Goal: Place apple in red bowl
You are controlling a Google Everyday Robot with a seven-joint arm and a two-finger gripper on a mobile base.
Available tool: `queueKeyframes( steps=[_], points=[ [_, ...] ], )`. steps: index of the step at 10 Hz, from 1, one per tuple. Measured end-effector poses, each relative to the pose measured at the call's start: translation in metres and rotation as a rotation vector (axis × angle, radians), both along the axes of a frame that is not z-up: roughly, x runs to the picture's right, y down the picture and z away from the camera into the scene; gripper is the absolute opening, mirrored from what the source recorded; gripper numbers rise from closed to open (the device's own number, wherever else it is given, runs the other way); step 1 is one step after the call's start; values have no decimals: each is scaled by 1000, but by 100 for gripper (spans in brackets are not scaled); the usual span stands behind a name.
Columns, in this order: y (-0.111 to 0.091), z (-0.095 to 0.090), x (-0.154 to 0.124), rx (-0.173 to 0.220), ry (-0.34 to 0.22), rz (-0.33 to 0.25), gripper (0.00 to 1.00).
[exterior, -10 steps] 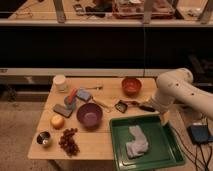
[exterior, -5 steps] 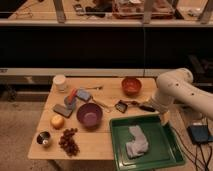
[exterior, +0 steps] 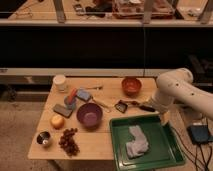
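Camera view, single frame.

The table [exterior: 100, 146] is standing at centre frame, in front of a dark shelf unit. The apple [exterior: 57, 121] is sitting on the table's left side, near the lower left of the frame. It is just left of the purple bowl [exterior: 90, 115] and not touching it. The red bowl [exterior: 131, 85] is sitting upright near the table's far edge, right of centre and well apart from the apple.

The white arm is reaching in from the right edge of the frame. Its end effector [exterior: 163, 118] is hanging at centre right, over the upper right corner of the green tray [exterior: 120, 147]. Its fingers are standing apart and gripping nothing. It is well apart from the apple and below and to the right of the red bowl.

A crumpled white cloth [exterior: 136, 141] is lying inside the tray. A steel cup [exterior: 44, 138] and a dark bunch of grapes [exterior: 69, 141] are resting at the lower left, in front of the apple. A white jar [exterior: 60, 82] is standing at the table's far left corner. A blue sponge [exterior: 83, 94] is lying between the jar and the purple bowl. A dark brush [exterior: 122, 105] is lying between the purple bowl and the end effector.
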State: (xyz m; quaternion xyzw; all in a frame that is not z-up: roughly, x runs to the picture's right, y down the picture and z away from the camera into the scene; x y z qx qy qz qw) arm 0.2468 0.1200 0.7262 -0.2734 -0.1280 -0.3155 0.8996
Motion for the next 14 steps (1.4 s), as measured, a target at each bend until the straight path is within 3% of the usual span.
queueKeyframes(
  steps=[3, 6, 13, 14],
  points=[
    [0, 0, 0, 0, 0, -1, 80],
    [-18, 2, -29, 29, -72, -43, 80],
    [-60, 4, -196, 78, -330, -136, 80],
    [-66, 1, -232, 87, -386, -157, 80]
  ],
)
